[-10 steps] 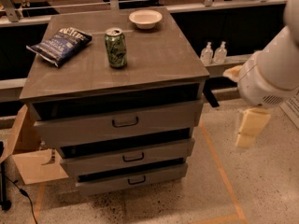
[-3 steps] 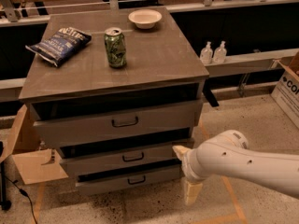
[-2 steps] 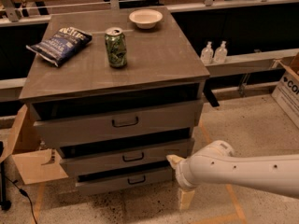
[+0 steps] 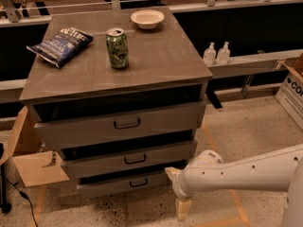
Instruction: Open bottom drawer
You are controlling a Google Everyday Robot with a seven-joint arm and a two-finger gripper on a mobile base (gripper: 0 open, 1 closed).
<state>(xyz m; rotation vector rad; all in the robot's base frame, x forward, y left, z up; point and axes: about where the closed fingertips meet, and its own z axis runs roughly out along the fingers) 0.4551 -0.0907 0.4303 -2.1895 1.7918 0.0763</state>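
Three grey drawers front the bench (image 4: 156, 51), and we judge the approach underway: our claw (image 4: 179, 193) hangs low, just right of the bottom drawer (image 4: 109, 187), wide open, and must next reach left to hook its black handle (image 4: 138, 182) and pull.

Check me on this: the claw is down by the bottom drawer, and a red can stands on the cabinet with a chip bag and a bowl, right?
Not quite. The camera view shows the can is green, not red. The rest holds: the claw is down by the bottom drawer, and the can stands on the cabinet with the chip bag and bowl.
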